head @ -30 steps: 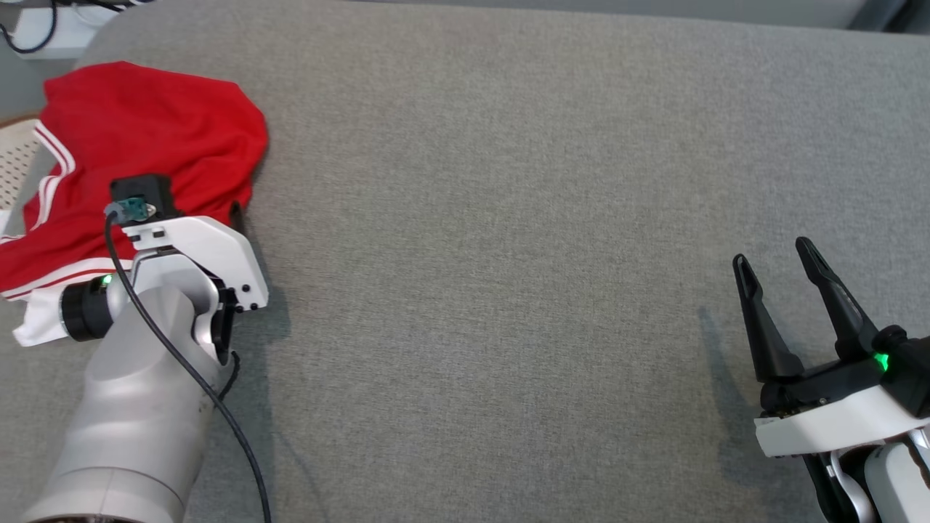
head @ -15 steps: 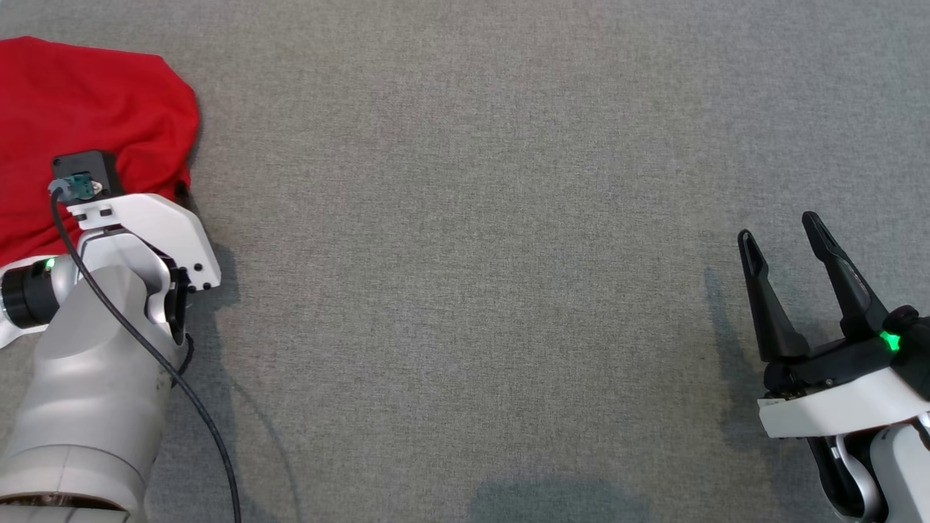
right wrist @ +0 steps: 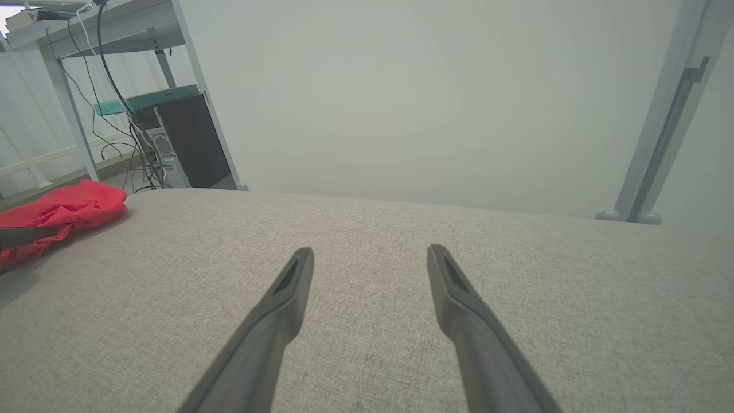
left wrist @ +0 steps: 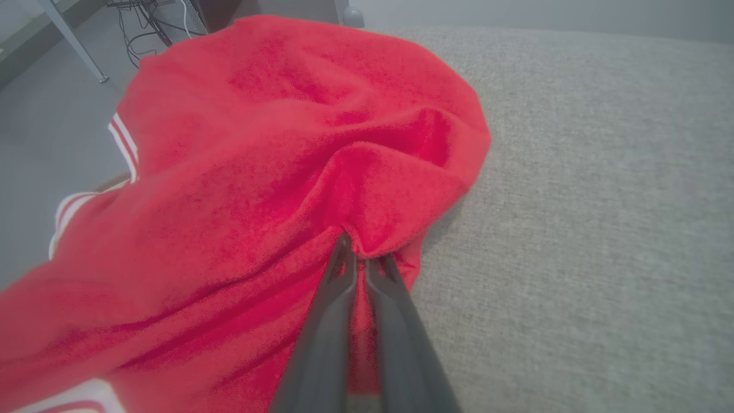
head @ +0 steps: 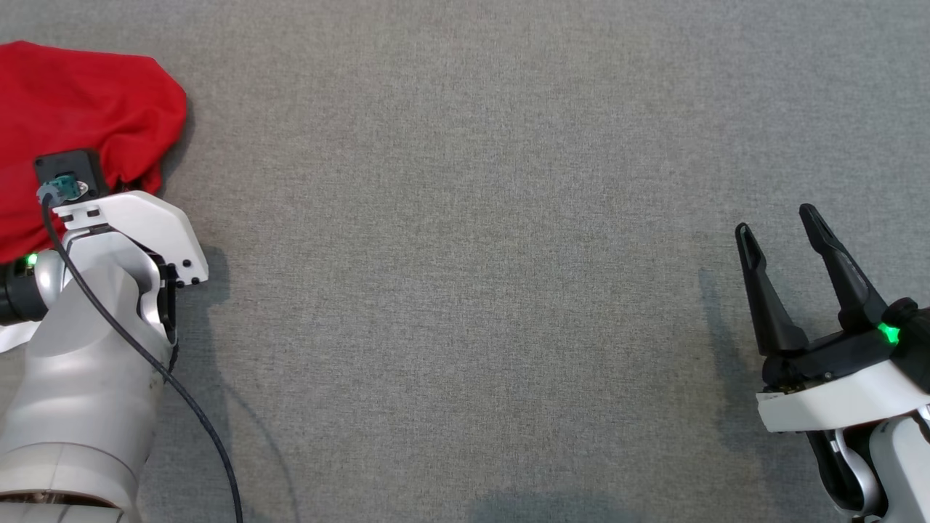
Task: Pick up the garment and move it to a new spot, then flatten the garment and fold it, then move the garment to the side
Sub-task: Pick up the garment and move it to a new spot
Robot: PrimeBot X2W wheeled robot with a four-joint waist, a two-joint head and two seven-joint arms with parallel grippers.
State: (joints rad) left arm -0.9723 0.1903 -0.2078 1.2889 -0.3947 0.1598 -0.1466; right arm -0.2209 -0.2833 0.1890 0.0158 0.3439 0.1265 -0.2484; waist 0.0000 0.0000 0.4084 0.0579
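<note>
garment [left wrist: 258, 143] | red, white stripe trim | crumpled, bunched | far left on grey fabric surface [head: 465, 218]

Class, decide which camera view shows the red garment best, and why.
The left wrist view: the red garment is close, folds clear, left gripper shut on one. The head view crops it at the upper left; the right wrist view shows it small, at the edge.

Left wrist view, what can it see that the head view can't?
Left wrist view: the left gripper pinched shut on a fold of the red garment, with cables in the background. Head view: the right gripper, open and holding nothing, above the grey fabric surface. Both: the red garment lying bunched on that grey surface.
</note>
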